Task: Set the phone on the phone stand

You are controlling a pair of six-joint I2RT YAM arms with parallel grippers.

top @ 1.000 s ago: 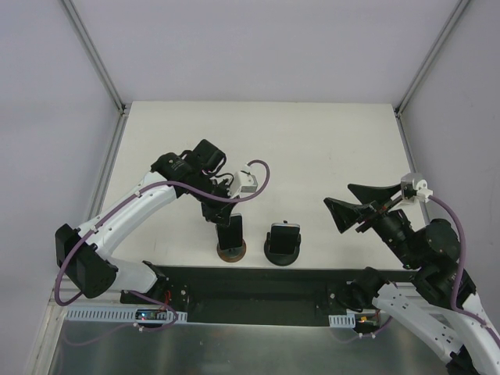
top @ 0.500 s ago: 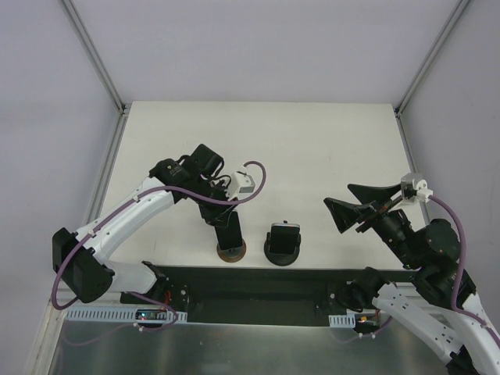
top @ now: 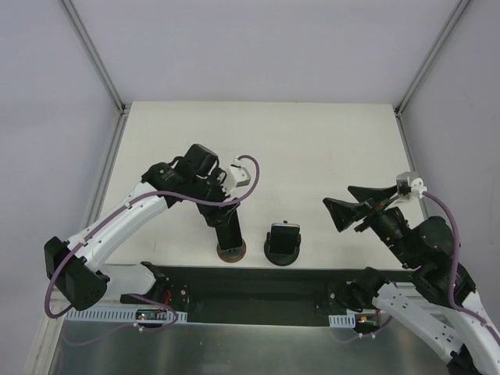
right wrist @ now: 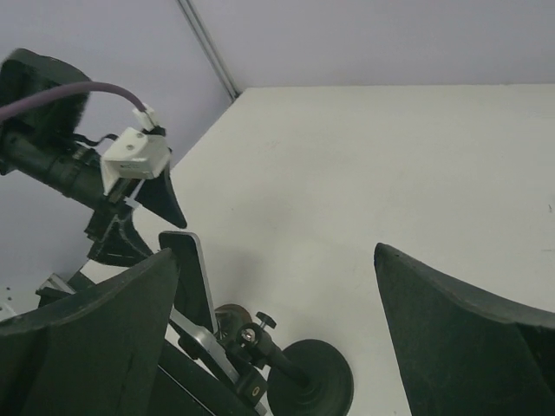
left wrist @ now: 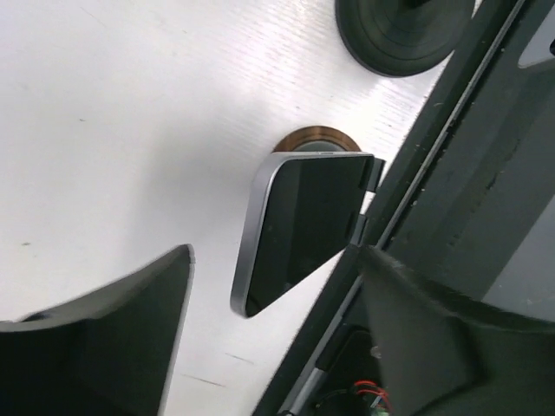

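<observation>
A slim, rigid phone leans on the near stand, probably slippery; best held by its long edges. Left gripper and right gripper gape, empty.

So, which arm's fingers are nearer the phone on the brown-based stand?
Left. The left gripper hangs right over the phone, its fingers open to either side. The right gripper hovers open well off to the right, beyond the second, black-based stand.
</observation>
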